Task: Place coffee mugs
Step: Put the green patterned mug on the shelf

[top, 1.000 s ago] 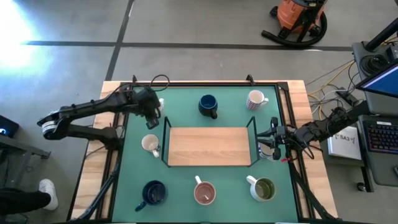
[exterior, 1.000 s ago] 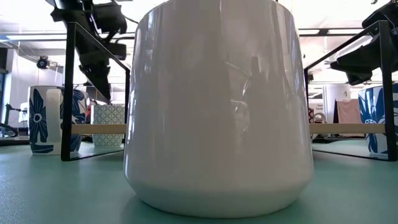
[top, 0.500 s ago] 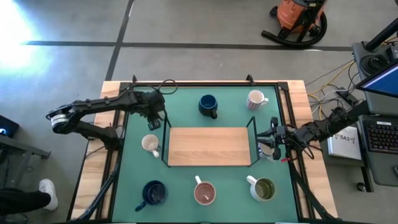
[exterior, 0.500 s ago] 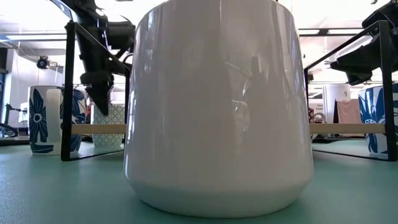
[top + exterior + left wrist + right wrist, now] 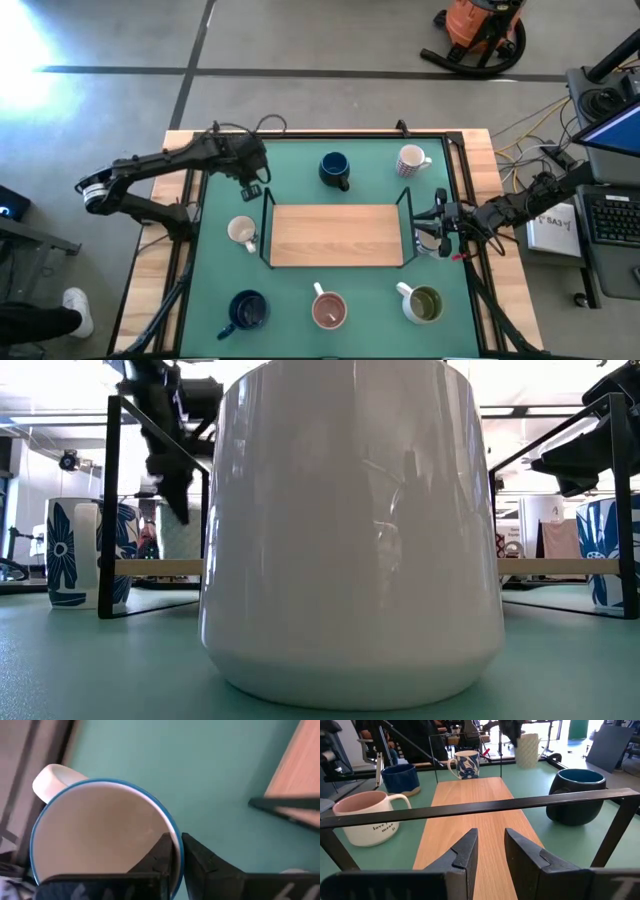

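Gripping: left gripper [image 5: 174, 851] is pinching the rim of a blue-rimmed mug [image 5: 100, 835], one finger inside the wall, one outside; jaws are pressing together on the wall.
Left position: left gripper [image 5: 250, 182] is sitting in the upper left of the high frame, just off the rack's [image 5: 335, 235] upper-left corner; the mug it holds is hiding under the wrist there.
Right position: right gripper [image 5: 487, 845] is waiting at the rack's right edge, mid-right of the high frame, jaws standing apart and holding nothing.
Other mugs: navy mug [image 5: 335, 170] and patterned white mug [image 5: 410, 160] are standing along the upper edge of the green table [image 5: 300, 285]; cream mug [image 5: 241, 232] at left; second navy mug [image 5: 247, 310], pink mug [image 5: 329, 309] and olive-inside mug [image 5: 424, 303] along the bottom.
Handling: judging ceramic as rigid, glazed and slick, chip-prone; moderate weight. A rim pinch lets the mug swing, so gripping opposite the handle [image 5: 52, 780] looks safest.
View gaps: left wrist view alone is showing the grasp up close. Low view is mostly blocked by a white mug [image 5: 350, 530] at the lens. Right wrist view is showing the rack board end-on.
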